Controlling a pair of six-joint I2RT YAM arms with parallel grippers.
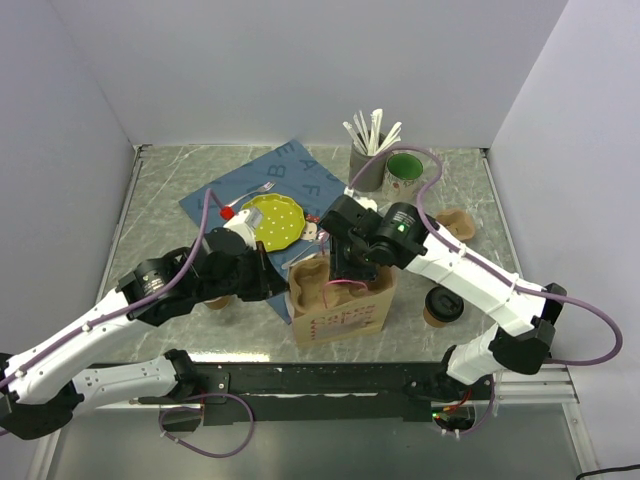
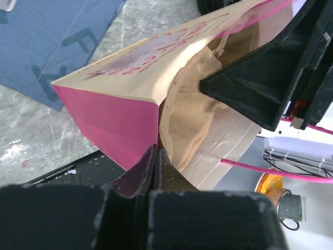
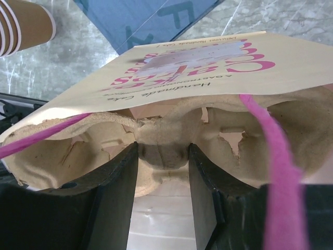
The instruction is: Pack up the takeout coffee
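Observation:
The takeout coffee (image 1: 443, 304), a brown cup with a black lid, stands on the table to the right of the paper bag (image 1: 345, 315). The bag stands upright with its mouth open and a pulp cup carrier (image 1: 318, 285) in the opening. My left gripper (image 1: 283, 283) is shut on the bag's left rim; in the left wrist view its fingertips (image 2: 156, 164) pinch the bag's pink edge (image 2: 114, 120). My right gripper (image 3: 162, 156) is over the bag's mouth, shut on the carrier's centre post (image 3: 162, 148). A pink handle (image 3: 270, 156) hangs beside it.
A green mug (image 1: 405, 170) and a grey holder of cutlery (image 1: 368, 168) stand at the back. A yellow plate (image 1: 272, 220) lies on a blue mat (image 1: 290, 170). A stack of white-rimmed cups (image 3: 23, 23) stands left of the bag. A brown paper item (image 1: 455, 222) lies at the right.

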